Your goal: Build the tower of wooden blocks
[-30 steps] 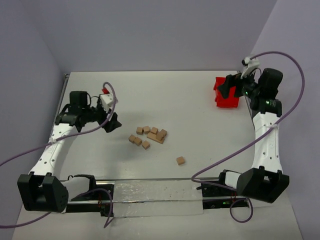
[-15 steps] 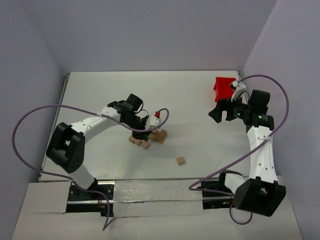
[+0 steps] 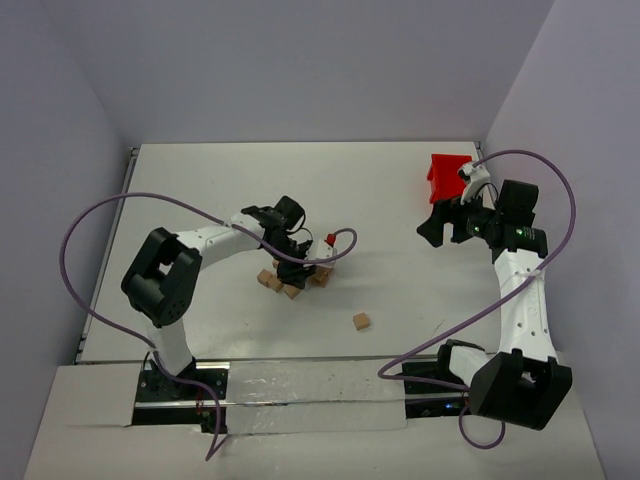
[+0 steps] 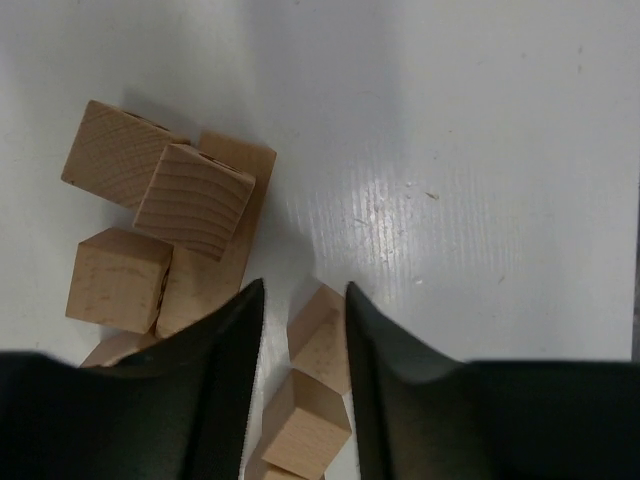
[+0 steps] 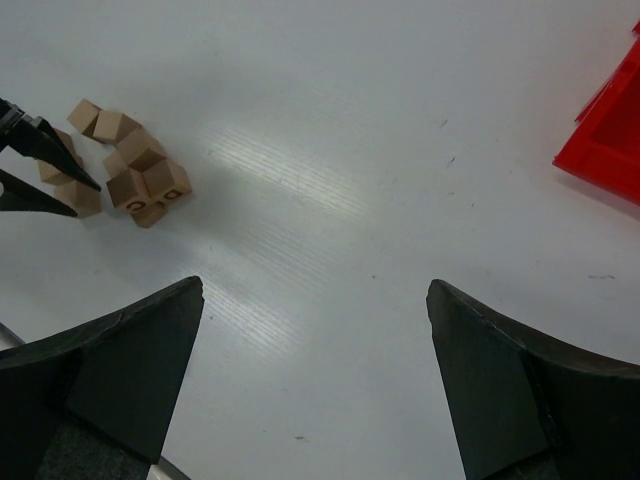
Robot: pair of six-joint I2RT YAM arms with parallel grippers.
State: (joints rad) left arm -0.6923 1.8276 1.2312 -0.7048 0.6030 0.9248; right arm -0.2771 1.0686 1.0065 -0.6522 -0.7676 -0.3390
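Several wood blocks lie in a loose cluster mid-table, and one of them rests on top of its neighbours. No tower is in view. My left gripper is down at the cluster's near edge. Its jaws are drawn in narrow around a wood block, with a second block just behind it between the fingers. A lone block lies apart, nearer the front. My right gripper hangs wide open and empty over bare table. The cluster shows at the right wrist view's far left.
A red bin stands at the back right, just behind the right gripper, and its corner shows in the right wrist view. Purple cables loop over the table beside both arms. Walls close off the back and both sides.
The left arm swung from the table's left side to the block cluster and its jaws closed in. The right arm came forward off the red bin, then stayed still.
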